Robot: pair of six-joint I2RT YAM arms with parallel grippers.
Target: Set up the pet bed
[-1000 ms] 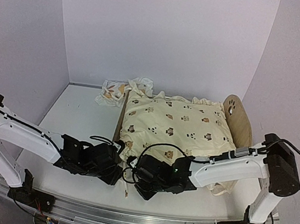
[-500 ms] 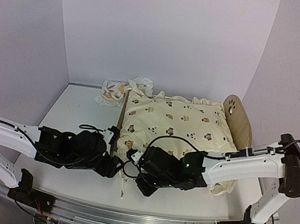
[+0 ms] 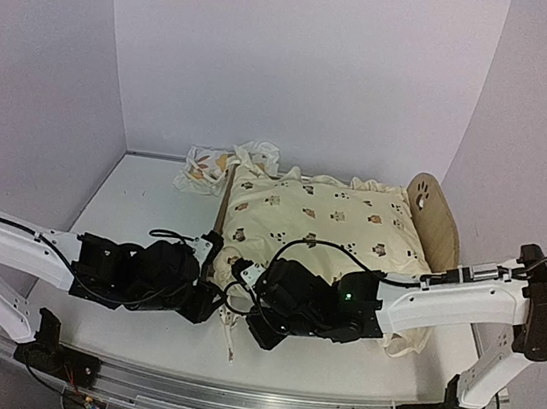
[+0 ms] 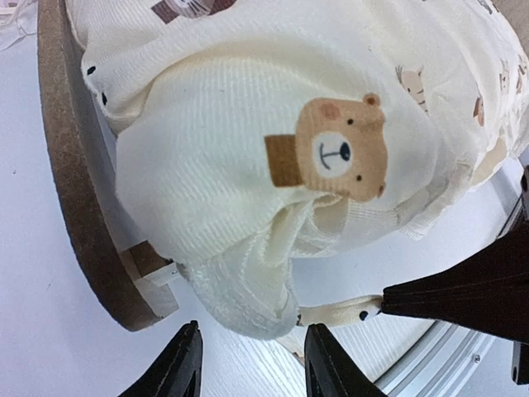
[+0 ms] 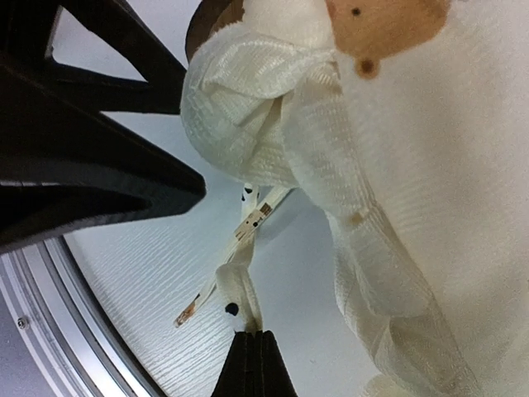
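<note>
My left gripper (image 4: 252, 368) is spread, nothing between its fingers, just below a hanging corner of the quilt (image 4: 273, 165) and not touching it. My right gripper (image 5: 252, 339) is pressed closed, pinching the end of a thin cream tie strip (image 5: 238, 294) that trails from the quilt's bunched corner. Both sit close together at the near left corner of the pet bed (image 3: 434, 226). The bed stands toward the back and right of the white table (image 3: 141, 212), the quilt draped over it, its rounded end board (image 4: 70, 165) beside my left fingers. A leaf-print pillow (image 3: 203, 165) lies behind the bed's left end. Plain lilac walls (image 3: 303, 57) close in the table. Compared with half a second ago, my left arm has slid slightly toward the bed corner; bed, quilt and pillow lie unchanged.
</note>
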